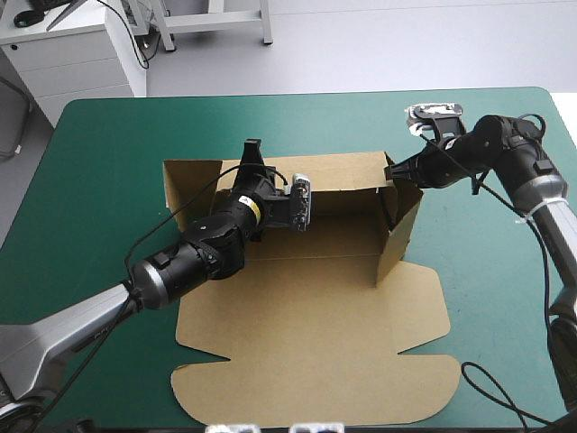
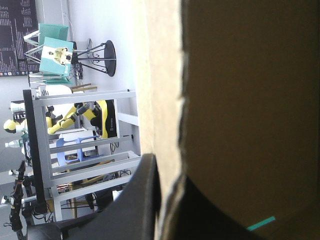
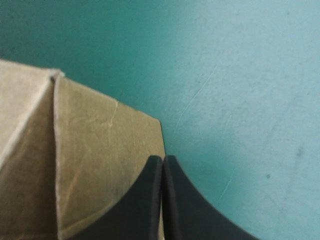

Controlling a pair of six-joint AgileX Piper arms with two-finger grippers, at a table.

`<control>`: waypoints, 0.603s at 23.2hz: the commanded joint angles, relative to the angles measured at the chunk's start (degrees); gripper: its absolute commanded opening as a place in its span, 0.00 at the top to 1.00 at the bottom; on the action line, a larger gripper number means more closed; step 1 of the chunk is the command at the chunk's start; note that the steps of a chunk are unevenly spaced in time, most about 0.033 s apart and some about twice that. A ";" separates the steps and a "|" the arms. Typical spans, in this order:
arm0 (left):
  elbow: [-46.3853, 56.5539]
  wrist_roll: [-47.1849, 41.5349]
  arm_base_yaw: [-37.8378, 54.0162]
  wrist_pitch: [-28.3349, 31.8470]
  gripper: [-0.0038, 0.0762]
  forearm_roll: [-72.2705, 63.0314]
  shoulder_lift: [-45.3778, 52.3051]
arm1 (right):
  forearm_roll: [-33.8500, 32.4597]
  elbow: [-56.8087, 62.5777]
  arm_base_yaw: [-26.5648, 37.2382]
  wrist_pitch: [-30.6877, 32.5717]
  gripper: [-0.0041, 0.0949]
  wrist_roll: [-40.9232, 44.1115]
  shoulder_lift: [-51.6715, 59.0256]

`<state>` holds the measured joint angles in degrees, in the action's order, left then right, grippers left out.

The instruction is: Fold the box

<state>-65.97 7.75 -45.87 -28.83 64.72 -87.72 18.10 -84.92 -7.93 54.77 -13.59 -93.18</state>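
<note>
Box [image 1: 306,334]: a cut sheet of brown board, matte, with raw paler edges. It lies at the centre of the frame on the teal-green table cover [image 1: 99,153].
- Back wall [image 1: 347,170] stands upright along the sheet's upper edge.
- Right wall [image 1: 403,225] is also raised. It meets the back wall at the upper-right corner and tapers toward the lower left.
- Left flap [image 1: 185,185] is spread at upper left.
- Lid [image 1: 315,388] lies flat toward the bottom of the frame, its outline stepped and notched with rounded tabs.

Left gripper [image 1: 252,149] sits over the back wall's top edge, left of centre. In the left wrist view [image 2: 170,167] its black fingers [image 2: 140,200] are clamped on the wall. The board runs edge-on between them, with a pale fibrous cut face and a shadowed inner side.

Right gripper [image 1: 394,171] is at the upper-right corner, where the two walls join. In the right wrist view [image 3: 163,159] its fingers are pressed together into one pointed arch, the tip at the wall's outer edge. One finger overlaps the board; the other is over the cover [image 3: 240,75], which shows faint scratches.
</note>
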 commanded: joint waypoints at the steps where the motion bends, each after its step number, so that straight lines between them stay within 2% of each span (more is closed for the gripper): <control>1: -0.64 -0.83 0.27 -5.51 0.96 -1.44 1.32 | 3.38 1.52 0.24 -2.33 0.98 -2.78 4.55; 5: -0.64 -0.83 0.27 -5.51 0.96 -1.44 1.32 | 6.70 10.92 0.24 -9.99 0.98 -5.58 9.96; 11: -0.64 -0.70 0.27 -5.51 0.96 -1.66 1.32 | 18.40 25.31 0.24 -23.43 0.98 -21.79 18.37; 14: -0.64 1.31 0.27 -5.51 0.96 -2.66 1.32 | 23.03 29.02 0.24 -26.66 0.98 -28.66 20.78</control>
<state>-65.97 8.47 -45.87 -29.62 64.63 -87.72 35.54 -57.03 -7.93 33.76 -35.88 -76.27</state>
